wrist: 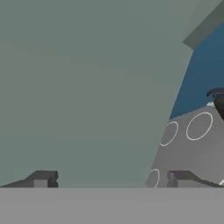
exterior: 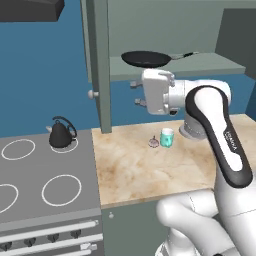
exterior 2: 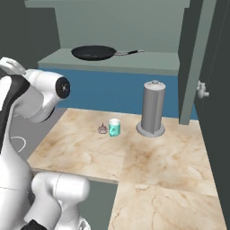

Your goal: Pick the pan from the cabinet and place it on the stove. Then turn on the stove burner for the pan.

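The black pan (exterior: pixel 146 59) (exterior 2: pixel 94 52) lies on the bottom shelf of the open grey-green cabinet (exterior: pixel 210 64) (exterior 2: pixel 148 63), its thin handle pointing right. My gripper (exterior: pixel 136 94) (wrist: pixel 111 179) hangs just below that shelf and under the pan. It points left at the cabinet's open left door (exterior: pixel 100 65) (wrist: pixel 87 87) and is open, with nothing between its fingers. The stove (exterior: pixel 35 170) (wrist: pixel 192 148) lies to the left, its white rings bare except under the kettle.
A small black kettle (exterior: pixel 62 134) (wrist: pixel 217 101) sits on the stove's back right ring. On the marble counter (exterior: pixel 140 170) (exterior 2: pixel 152 152) stand a teal cup (exterior: pixel 167 137) (exterior 2: pixel 114 127), a small dark item (exterior: pixel 154 142) and a grey cylinder (exterior 2: pixel 153 108). The right cabinet door (exterior 2: pixel 195 63) stands open.
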You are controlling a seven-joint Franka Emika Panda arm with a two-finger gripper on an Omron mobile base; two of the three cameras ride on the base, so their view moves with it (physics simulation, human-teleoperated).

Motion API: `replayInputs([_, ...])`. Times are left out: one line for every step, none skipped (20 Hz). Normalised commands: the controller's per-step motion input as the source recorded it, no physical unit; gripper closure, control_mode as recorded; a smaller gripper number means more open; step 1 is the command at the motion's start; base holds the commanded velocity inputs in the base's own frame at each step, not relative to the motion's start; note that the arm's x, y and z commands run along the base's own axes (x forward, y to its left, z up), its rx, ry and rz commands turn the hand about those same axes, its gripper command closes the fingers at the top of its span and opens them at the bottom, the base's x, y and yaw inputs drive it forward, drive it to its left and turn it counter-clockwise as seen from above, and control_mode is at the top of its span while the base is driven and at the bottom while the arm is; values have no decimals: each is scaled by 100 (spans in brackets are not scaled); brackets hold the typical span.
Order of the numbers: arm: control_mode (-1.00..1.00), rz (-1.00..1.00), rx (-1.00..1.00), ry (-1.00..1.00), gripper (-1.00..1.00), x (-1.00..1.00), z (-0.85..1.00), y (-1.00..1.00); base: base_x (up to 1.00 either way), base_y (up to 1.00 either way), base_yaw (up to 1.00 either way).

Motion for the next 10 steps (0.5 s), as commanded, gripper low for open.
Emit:
replayInputs([-100,-6,0,-4,-100,50,24,-58,0,0,0])
replayInputs([-100,-4,0,-4,-100,44,21,-64,0,0,0])
replayInputs([-100,-3,0,-3,-100,47,20,-64,0,0,0])
replayInputs([-100,-3,0,-3,-100,43,19,-59,0,0,0])
replayInputs([-100,-3,0,-2,-100,46,21,-59,0,0,0])
replayInputs([-100,-2,0,-2,-100,47,21,-61,0,0,0])
replayInputs([-100,-2,0,-1,-100,48,24,-65,0,0,0])
replayInputs([-100,-2,0,-1,-100,50,25,-60,0,0,0])
replayInputs([-100,-3,0,0,-100,50,26,-59,0,0,0])
replayInputs([-100,-3,0,0,-100,50,26,-59,0,0,0])
